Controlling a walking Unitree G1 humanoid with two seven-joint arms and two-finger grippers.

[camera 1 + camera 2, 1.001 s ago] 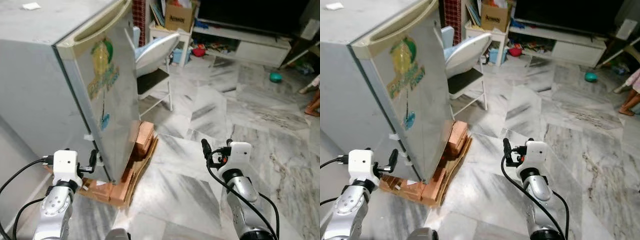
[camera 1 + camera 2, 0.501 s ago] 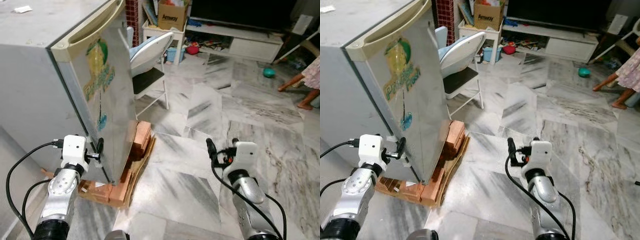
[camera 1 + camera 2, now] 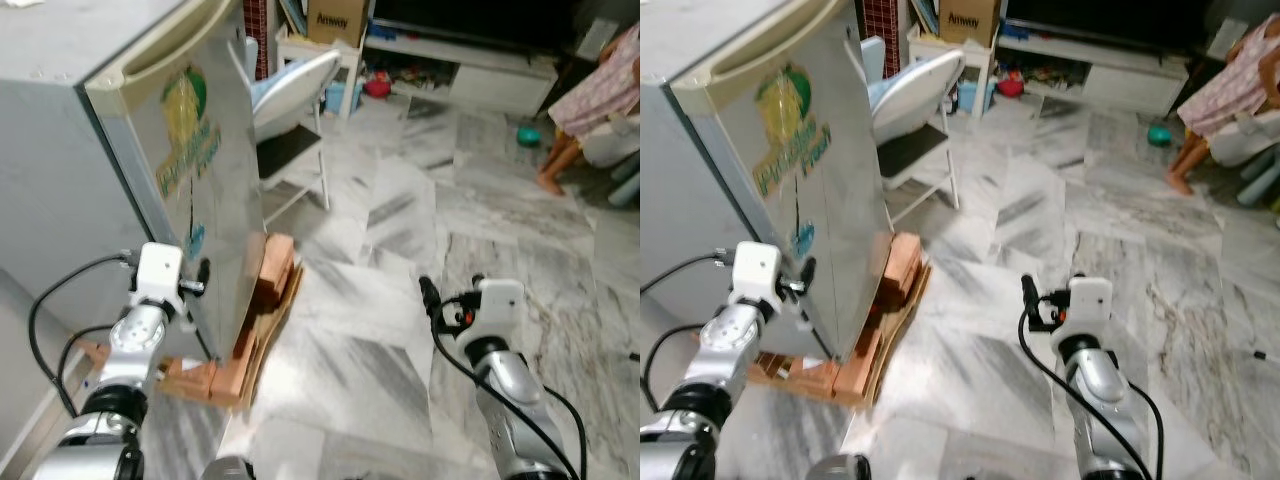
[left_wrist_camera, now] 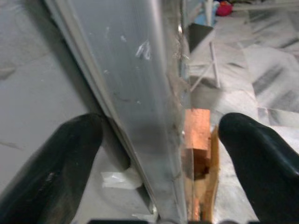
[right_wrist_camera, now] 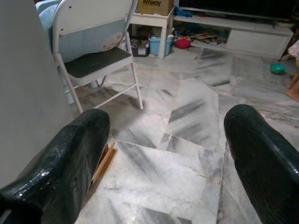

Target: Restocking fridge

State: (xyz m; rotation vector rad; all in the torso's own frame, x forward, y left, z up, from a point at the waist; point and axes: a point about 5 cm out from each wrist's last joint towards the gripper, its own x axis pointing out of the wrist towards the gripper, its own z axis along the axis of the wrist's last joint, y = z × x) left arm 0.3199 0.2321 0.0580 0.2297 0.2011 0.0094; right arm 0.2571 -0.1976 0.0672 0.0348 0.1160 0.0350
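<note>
On the left stands the fridge (image 3: 120,170), a small grey one with its door closed. The door carries a sticker (image 3: 187,130) with a green and yellow fruit picture and green letters below it; the letters are too blurred to read. The fridge rests on bricks (image 3: 272,285) and flattened cardboard (image 3: 262,340) on the marble floor (image 3: 400,250).

The left gripper (image 4: 161,154) is at the lower near corner of the fridge, with its fingers spread wide. In the left wrist view one finger is on the side-wall side and the other on the door side, with the door edge between them. I cannot tell if they touch the metal.

Farther back, just right of the fridge, is a white folding chair (image 3: 300,110) with a dark seat. Behind it a small white table holds a cardboard box (image 3: 973,18) with the word "Amway" printed on it; what is inside the box is not visible. Near it, at the foot of the table, a blue tub (image 5: 157,45) stands beside a red container (image 5: 182,43).

The right gripper (image 5: 168,154) hangs over the bare floor, well apart from the fridge, with its fingers spread and nothing between them.

At the far right a green bowl (image 3: 527,134) lies on the floor, and beside it stands a person (image 3: 590,90) in a pink dress with bare feet.
</note>
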